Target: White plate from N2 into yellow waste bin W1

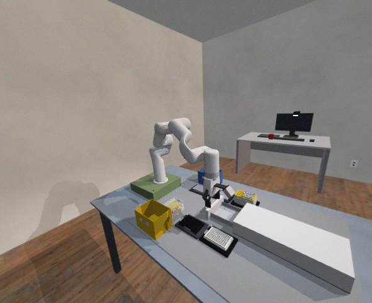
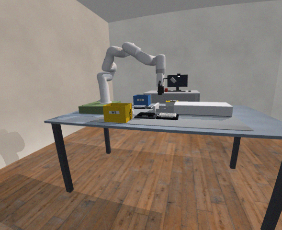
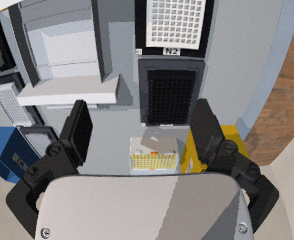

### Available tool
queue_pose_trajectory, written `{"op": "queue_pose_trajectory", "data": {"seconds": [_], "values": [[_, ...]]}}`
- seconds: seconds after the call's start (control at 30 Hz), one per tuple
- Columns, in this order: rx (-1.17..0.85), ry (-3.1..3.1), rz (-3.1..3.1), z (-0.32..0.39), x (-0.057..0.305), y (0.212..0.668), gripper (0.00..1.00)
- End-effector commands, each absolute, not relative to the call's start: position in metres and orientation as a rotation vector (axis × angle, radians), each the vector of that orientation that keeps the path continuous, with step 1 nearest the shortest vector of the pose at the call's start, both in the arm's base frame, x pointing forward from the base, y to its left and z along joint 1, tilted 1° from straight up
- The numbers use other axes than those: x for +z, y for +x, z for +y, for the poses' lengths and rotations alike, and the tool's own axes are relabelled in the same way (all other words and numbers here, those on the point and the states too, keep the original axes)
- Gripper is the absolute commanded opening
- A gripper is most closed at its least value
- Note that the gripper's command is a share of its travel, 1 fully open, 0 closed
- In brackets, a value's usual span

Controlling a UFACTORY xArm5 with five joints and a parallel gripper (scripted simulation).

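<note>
The white plate (image 1: 218, 237) lies flat in the black nest marked N2 near the bench's front edge; it also shows in the exterior view (image 2: 167, 115) and at the top of the wrist view (image 3: 178, 7). The yellow bin W1 (image 1: 153, 218) stands upright and open-topped at the bench's left front, also in the exterior view (image 2: 117, 112); the wrist view shows only its corner (image 3: 195, 154). My gripper (image 1: 211, 196) (image 3: 141, 111) hangs well above the bench, points down, and is open and empty. It is behind the nests, apart from the plate.
A black plate (image 1: 192, 224) sits in the nest left of N2. The long white cooler (image 1: 294, 241) lies at the right with its drawer (image 1: 223, 211) out below my gripper. A tip box (image 1: 174, 205) stands behind W1. A blue bin stands further back.
</note>
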State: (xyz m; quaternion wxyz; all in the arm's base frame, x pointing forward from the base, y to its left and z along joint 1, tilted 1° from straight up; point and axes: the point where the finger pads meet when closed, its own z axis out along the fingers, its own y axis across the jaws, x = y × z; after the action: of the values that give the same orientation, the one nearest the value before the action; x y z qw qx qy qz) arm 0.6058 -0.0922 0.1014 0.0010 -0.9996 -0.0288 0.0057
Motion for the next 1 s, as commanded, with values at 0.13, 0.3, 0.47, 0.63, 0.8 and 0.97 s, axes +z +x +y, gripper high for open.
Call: {"op": "queue_pose_trajectory", "data": {"seconds": [0.13,0.3,0.47,0.63,0.8,0.97], "values": [[0.017,-3.138,-0.09,-0.115,0.091,0.639,1.0],[0.016,-3.138,-0.09,-0.123,0.086,0.65,1.0],[0.016,-3.138,-0.09,-0.137,0.078,0.669,1.0],[0.016,-3.138,-0.09,-0.138,0.078,0.67,1.0],[0.016,-3.138,-0.09,-0.138,0.078,0.67,1.0],[0.016,-3.138,-0.09,-0.138,0.078,0.67,1.0]]}}
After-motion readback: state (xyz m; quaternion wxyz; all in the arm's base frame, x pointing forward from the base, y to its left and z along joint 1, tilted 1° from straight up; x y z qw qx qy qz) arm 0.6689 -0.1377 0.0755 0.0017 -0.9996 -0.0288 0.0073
